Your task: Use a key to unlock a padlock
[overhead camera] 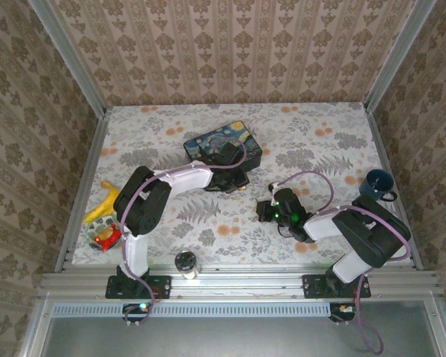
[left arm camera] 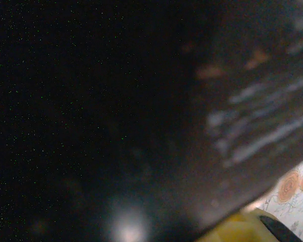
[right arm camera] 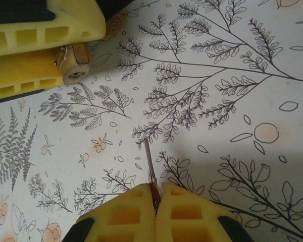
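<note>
Likely light and slippery, the key [right arm camera: 149,164] is pinched by its head in the right gripper [right arm camera: 155,197], the padlock [right arm camera: 79,65] clamped in the left gripper [right arm camera: 73,49].

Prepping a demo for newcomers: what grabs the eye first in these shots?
The starry-night tin box at the far middle of the floral table, with the left gripper at its near edge pinching a small brass padlock. Then the right gripper, shut on a slim key whose tip points toward the padlock but is apart from it.
</note>
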Available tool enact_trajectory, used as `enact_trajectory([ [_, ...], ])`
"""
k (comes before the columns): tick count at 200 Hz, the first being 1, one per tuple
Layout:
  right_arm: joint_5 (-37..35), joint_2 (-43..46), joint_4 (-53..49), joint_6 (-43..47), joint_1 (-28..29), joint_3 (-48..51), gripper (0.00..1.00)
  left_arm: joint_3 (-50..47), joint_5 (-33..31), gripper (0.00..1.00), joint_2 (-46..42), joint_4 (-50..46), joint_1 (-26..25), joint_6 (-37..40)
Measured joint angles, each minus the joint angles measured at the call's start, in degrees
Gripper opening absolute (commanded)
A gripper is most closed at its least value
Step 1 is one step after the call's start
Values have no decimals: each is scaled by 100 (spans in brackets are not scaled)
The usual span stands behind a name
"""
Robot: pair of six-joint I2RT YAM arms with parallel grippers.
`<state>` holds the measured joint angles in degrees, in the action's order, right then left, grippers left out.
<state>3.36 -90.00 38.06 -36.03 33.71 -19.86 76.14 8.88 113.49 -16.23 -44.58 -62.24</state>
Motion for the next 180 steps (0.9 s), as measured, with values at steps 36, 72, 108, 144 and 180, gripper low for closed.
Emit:
enact_trajectory([
  [36,0,-68,297,20,7,103,0,0,28,8,0,15,0,-85],
  [72,7,-186,597,24,7,153,0,0,57,8,-17,15,2,-129],
  [108,66,-343,887,28,7,160,0,0,96,8,-26,9,4,-190],
  [144,160,-566,1152,42,4,74,0,0,127,8,-28,61,4,-282],
  [180,245,-772,1300,20,4,-72,0,0,162,8,-28,114,4,-376],
])
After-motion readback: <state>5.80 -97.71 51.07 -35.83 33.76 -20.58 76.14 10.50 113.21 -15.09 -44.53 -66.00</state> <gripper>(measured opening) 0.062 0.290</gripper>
